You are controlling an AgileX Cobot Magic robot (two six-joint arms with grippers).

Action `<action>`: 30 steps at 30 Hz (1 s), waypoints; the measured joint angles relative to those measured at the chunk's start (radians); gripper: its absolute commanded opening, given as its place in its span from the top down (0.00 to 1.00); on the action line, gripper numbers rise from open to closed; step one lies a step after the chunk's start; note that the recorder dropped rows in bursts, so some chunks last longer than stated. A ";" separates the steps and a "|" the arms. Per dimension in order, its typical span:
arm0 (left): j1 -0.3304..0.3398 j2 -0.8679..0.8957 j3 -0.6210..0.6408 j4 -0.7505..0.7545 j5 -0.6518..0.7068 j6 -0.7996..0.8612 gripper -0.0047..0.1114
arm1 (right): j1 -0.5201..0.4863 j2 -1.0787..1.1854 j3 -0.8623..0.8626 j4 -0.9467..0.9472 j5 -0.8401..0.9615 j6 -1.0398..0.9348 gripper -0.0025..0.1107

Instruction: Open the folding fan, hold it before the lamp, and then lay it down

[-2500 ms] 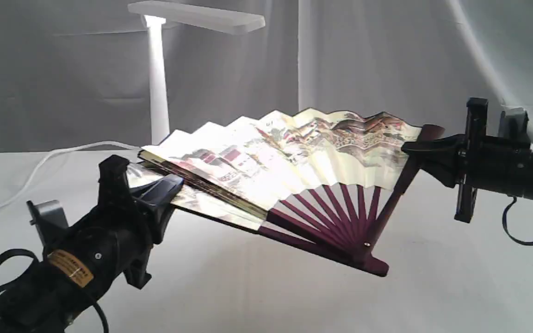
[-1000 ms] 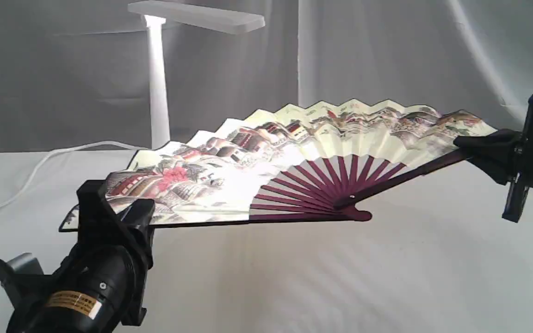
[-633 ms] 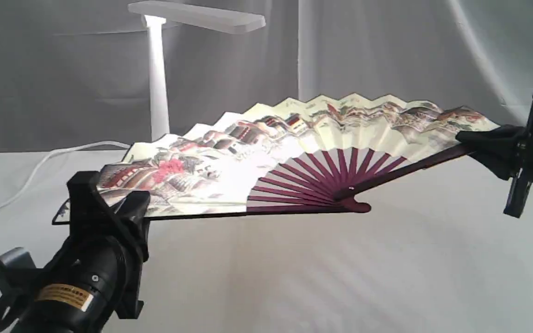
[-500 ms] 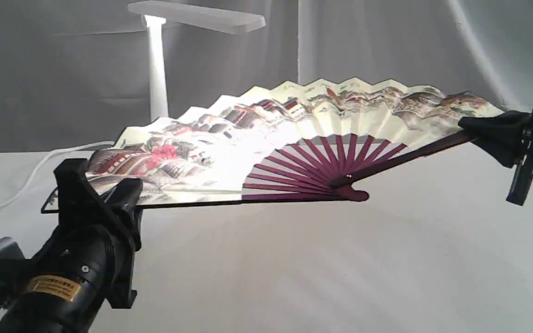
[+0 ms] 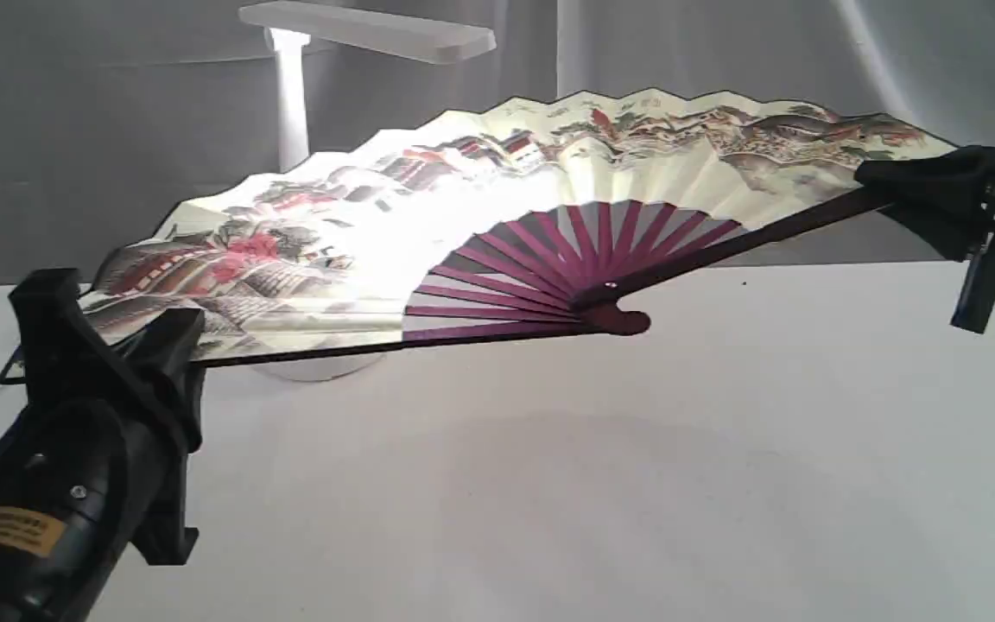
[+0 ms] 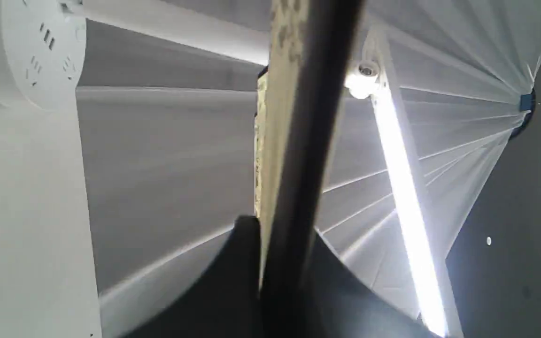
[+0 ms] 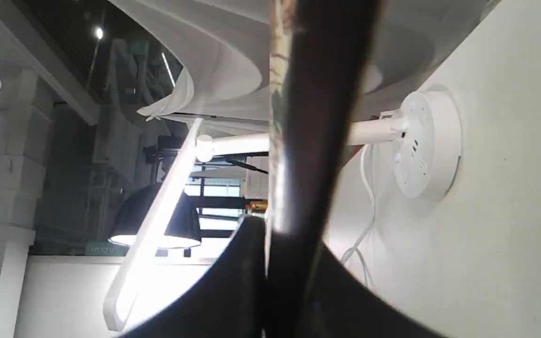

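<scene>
Grippers on both arms carry the folding fan (image 5: 497,186) in the exterior view. It is fully spread and hangs in the air above the tabletop (image 5: 636,484), painted side up, with its far rim tilted higher. The left gripper (image 5: 165,345) is clamped on one outer rib over the left edge of the tabletop. The right gripper (image 5: 882,190) is clamped on the other outer rib over the right edge. The lamp (image 5: 290,104) stands behind the fan near the far edge, toward the far left corner, and the leaf hides part of its post.

In the left wrist view the left gripper (image 6: 280,230) presses from both sides on the dark rib of the folding fan (image 6: 308,141). The lamp (image 6: 21,47) shows its round base with sockets and its lit bar behind.

In the right wrist view the right gripper (image 7: 289,230) is closed tight around the rib of the folding fan (image 7: 322,94). The lamp (image 7: 428,145) is behind, with its white cord (image 7: 368,197) and glowing head.
</scene>
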 measured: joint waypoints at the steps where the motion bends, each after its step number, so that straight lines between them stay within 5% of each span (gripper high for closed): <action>1: 0.012 -0.008 0.010 0.000 0.000 0.000 0.96 | 0.009 -0.002 0.000 0.000 0.000 0.000 0.98; 18: 0.171 -0.225 0.152 0.073 0.012 0.023 0.96 | 0.160 -0.050 0.000 0.035 0.000 0.005 0.98; 30: 0.185 -0.360 0.197 0.065 0.092 0.087 0.96 | 0.192 -0.051 0.000 0.028 0.000 0.027 0.98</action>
